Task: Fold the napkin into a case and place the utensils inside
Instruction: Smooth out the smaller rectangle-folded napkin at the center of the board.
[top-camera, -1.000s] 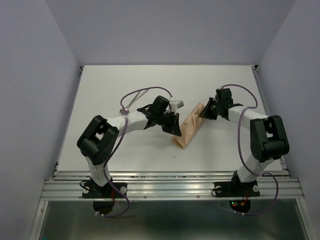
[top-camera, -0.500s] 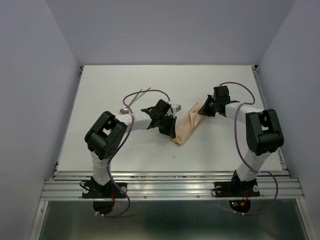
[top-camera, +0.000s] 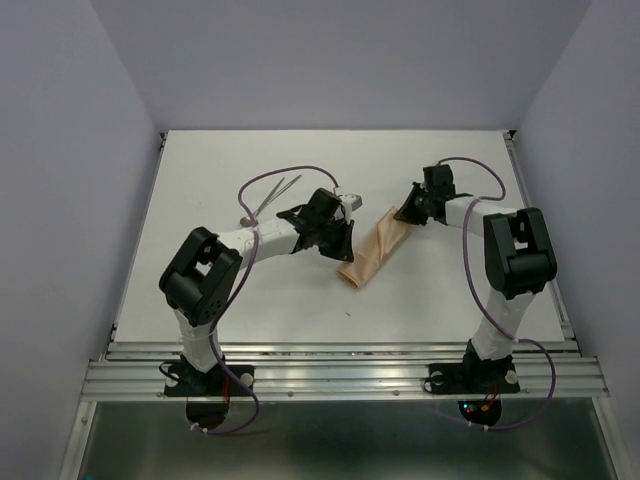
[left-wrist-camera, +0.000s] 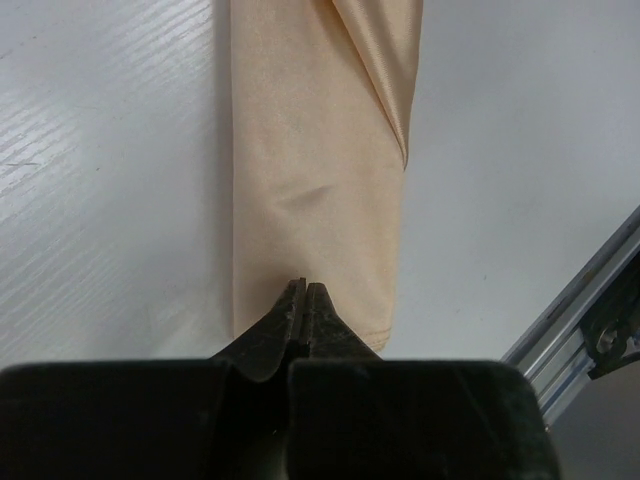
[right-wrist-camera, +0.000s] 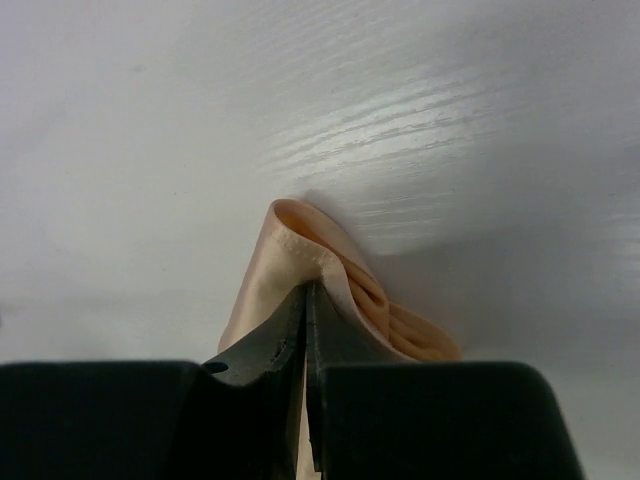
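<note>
The napkin is folded into a narrow peach-orange case (top-camera: 371, 249) that lies diagonally mid-table. My right gripper (top-camera: 409, 211) is shut on the case's far end; in the right wrist view the cloth edge (right-wrist-camera: 290, 240) bunches up over the closed tips (right-wrist-camera: 307, 288). My left gripper (top-camera: 341, 242) is shut, with its tips (left-wrist-camera: 305, 286) over the near end of the case (left-wrist-camera: 315, 150); no cloth shows between the fingers. The thin silver utensils (top-camera: 279, 192) lie on the table behind the left arm, apart from the case.
The white table (top-camera: 200, 280) has a metal rail (top-camera: 340, 352) along its near edge, which also shows in the left wrist view (left-wrist-camera: 585, 310). Purple cables (top-camera: 285, 178) loop over both arms. Grey walls stand on three sides.
The right gripper has moved back with the case's far end. The case has slid slightly left. The left gripper has stayed at its near end.
</note>
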